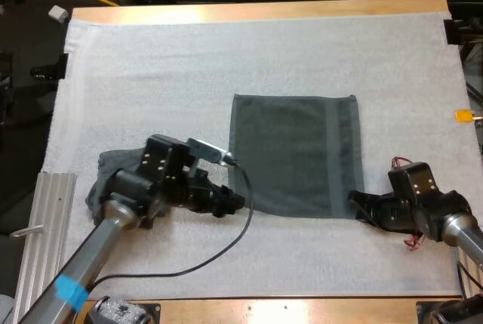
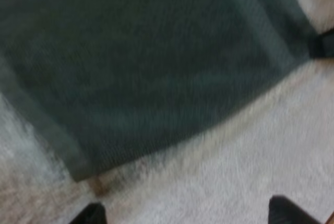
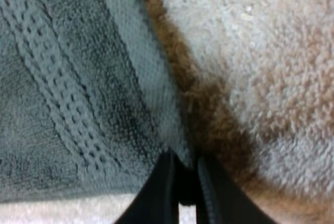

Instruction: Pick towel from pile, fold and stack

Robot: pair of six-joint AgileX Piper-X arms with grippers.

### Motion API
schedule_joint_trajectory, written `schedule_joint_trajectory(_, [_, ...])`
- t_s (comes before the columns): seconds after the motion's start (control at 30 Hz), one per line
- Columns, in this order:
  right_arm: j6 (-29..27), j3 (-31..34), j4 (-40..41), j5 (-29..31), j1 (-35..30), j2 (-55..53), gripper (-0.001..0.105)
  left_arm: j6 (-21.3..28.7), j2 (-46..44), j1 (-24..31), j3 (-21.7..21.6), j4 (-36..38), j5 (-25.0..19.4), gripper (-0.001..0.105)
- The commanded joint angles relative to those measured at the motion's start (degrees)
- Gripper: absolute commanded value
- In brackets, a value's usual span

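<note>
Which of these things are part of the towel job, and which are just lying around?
Job: spread towel; crumpled towel; left tool; right tool.
Lying about: ribbed metal rail; white mat.

Even, bright light over the mat [image 1: 151, 60]; soft shadows, brown shade beside the towel [image 3: 78, 78].
</note>
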Motion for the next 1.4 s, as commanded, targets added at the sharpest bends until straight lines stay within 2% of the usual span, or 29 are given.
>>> schedule_joint_trajectory(0.0, [-0.6,0.0,0.8,0.5,-0.1,-0.5,0.000,-2.8,4.6,-2.8,0.1,-3.7,-0.4,0.060])
schedule_joint_trajectory(0.17, [-0.6,0.1,0.9,0.4,0.0,-0.5,0.000,-3.7,11.7,-4.6,0.0,-6.0,-1.8,0.060])
schedule_joint_trajectory(0.43, [-0.5,0.1,1.2,0.5,0.0,-0.7,0.000,-3.2,20.1,-4.4,0.2,-9.1,-2.8,0.060])
schedule_joint_trajectory(0.83, [-0.8,0.0,0.7,0.7,-0.1,-0.7,0.000,-4.2,22.8,-4.4,0.0,-12.6,-3.0,0.060])
schedule_joint_trajectory(0.9, [-0.6,0.0,0.8,0.8,0.1,-0.4,0.000,-4.2,23.3,-4.4,-0.1,-12.7,-2.7,0.057])
schedule_joint_trajectory(1.07, [-0.8,0.0,1.1,0.8,0.1,-0.6,0.000,-4.3,23.7,-4.3,-0.1,-12.7,-2.3,0.040])
schedule_joint_trajectory(1.27, [-0.6,-0.1,1.0,0.6,0.1,-0.7,0.000,-4.5,24.2,-4.5,-0.1,-12.5,-1.9,0.042])
schedule_joint_trajectory(1.37, [-0.5,0.0,1.0,0.6,0.0,-0.5,0.000,-4.4,24.8,-4.4,0.0,-12.9,-1.9,0.040])
